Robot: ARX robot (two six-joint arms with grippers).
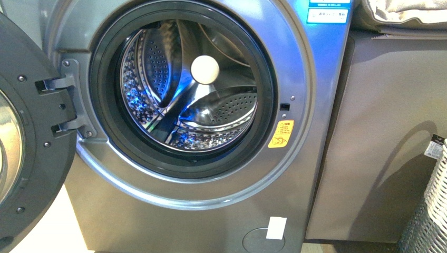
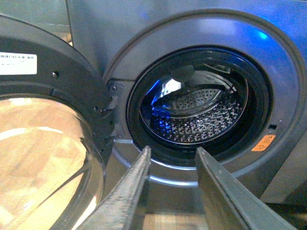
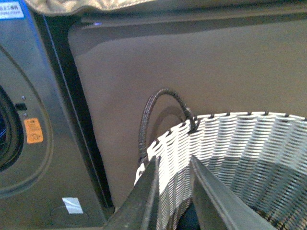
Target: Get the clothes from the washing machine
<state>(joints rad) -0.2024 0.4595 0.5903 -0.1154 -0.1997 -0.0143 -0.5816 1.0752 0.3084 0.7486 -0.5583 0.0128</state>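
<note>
Front view has the washing machine point(image 1: 200, 221) with its door point(image 1: 31, 158) swung wide, and honestly the drum point(image 1: 221, 110) looks bare: just shiny perforated steel, no clothes that I can spot in any view. The left end effector point(image 2: 172, 151) points at the drum mouth, fingers spread, holding nothing. The right end effector point(image 3: 173, 160) hangs over the woven basket point(image 3: 249, 139), fingers a little apart with only weave showing between the tips. The basket's bottom is hidden, so the clothes may be in there. My guess is they're soft, limp and light-ish, so pinch a bunched fold rather than a flat edge.
</note>
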